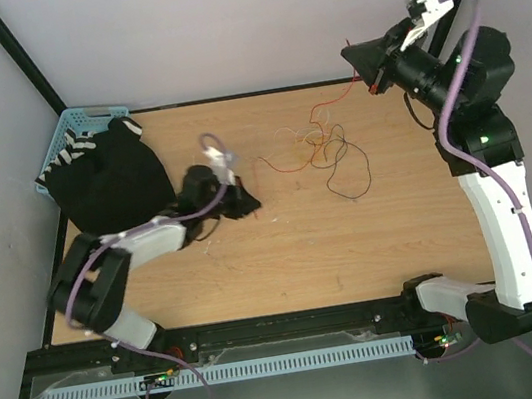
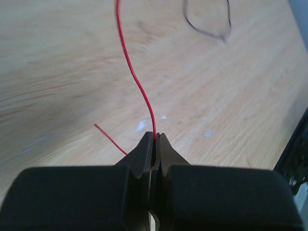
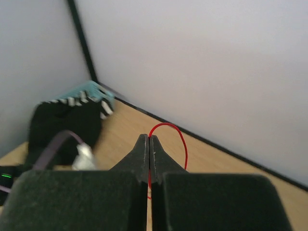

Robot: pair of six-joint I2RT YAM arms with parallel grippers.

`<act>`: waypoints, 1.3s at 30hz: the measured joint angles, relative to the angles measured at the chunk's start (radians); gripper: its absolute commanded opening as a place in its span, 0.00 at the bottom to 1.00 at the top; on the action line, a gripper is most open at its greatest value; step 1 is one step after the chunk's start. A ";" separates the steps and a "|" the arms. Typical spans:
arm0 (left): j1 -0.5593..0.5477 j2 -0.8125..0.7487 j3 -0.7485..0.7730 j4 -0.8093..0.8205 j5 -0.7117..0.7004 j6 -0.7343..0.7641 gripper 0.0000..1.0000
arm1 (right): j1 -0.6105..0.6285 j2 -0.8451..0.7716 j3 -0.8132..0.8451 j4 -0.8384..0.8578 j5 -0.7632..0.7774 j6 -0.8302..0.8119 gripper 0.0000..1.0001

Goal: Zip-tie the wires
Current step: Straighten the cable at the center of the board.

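Top external view: my left gripper and right gripper each pinch a red strand; the wires sprawl loose, nothing tied yet.

Two arms, two grippers: left gripper, right gripper. One tangle of wires between them, strands too fine to count. One basket and one black cloth, both left of the left gripper.
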 measured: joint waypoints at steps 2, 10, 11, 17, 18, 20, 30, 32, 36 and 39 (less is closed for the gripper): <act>0.085 -0.113 -0.043 -0.044 -0.017 -0.026 0.00 | -0.003 -0.011 -0.051 -0.029 0.077 -0.036 0.00; 0.317 -0.495 -0.022 -0.403 -0.127 -0.023 0.00 | -0.111 -0.016 -0.335 -0.104 0.271 -0.095 0.00; 0.343 -0.512 -0.010 -0.448 -0.130 -0.014 0.00 | -0.136 -0.014 -0.367 -0.109 0.284 -0.095 0.00; 0.415 -0.529 0.042 -0.677 -0.197 0.060 0.00 | -0.311 -0.003 -0.573 -0.108 0.406 -0.086 0.00; 0.415 -0.520 0.050 -0.704 -0.203 0.070 0.00 | -0.337 -0.003 -0.604 -0.105 0.435 -0.084 0.00; 0.414 -0.491 0.071 -0.747 -0.213 0.096 0.00 | -0.381 -0.003 -0.657 -0.090 0.497 -0.081 0.00; 0.380 -0.351 0.087 -0.814 -0.279 0.152 0.00 | -0.481 0.033 -0.883 0.079 0.606 -0.013 0.00; 0.363 -0.321 0.087 -0.817 -0.291 0.155 0.00 | -0.481 0.063 -0.901 0.109 0.595 -0.004 0.00; 0.345 -0.265 0.087 -0.821 -0.321 0.154 0.00 | -0.481 0.102 -0.946 0.154 0.591 0.003 0.00; 0.343 -0.234 0.087 -0.820 -0.339 0.154 0.00 | -0.481 0.125 -0.967 0.178 0.591 0.011 0.00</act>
